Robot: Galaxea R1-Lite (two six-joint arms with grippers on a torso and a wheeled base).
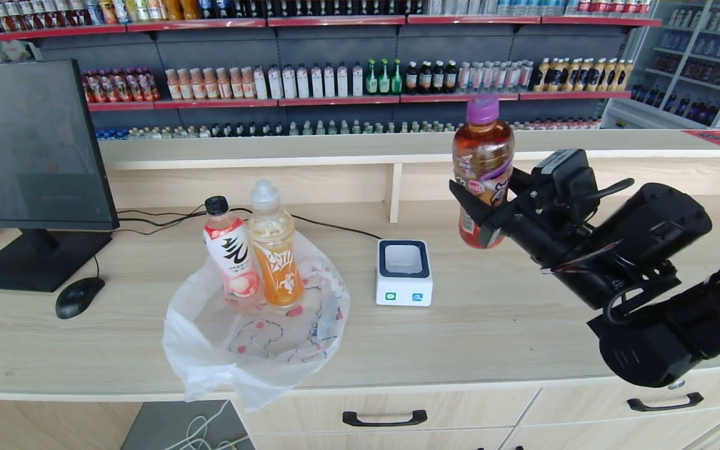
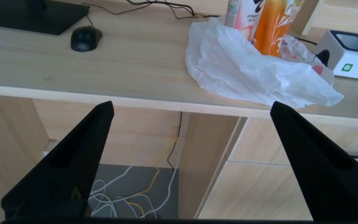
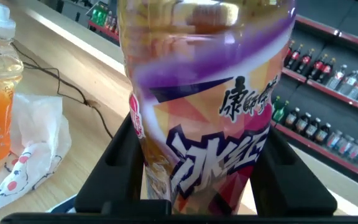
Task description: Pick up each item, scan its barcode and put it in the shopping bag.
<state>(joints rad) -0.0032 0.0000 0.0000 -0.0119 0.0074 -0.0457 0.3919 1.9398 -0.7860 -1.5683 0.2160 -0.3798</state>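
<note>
Right gripper [image 1: 482, 215]: clamped on purple-capped tea bottle [image 1: 484, 153], held upright above counter [image 1: 522, 325], right of scanner [image 1: 404, 272].
Left gripper [image 2: 191, 111]: spread wide, holding nothing, facing counter front.

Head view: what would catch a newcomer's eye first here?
The purple-capped bottle, held aloft by the right gripper above the counter, to the right of the scanner. Next, the white bag left of the scanner, with a pink bottle and an orange bottle standing in it.
</note>
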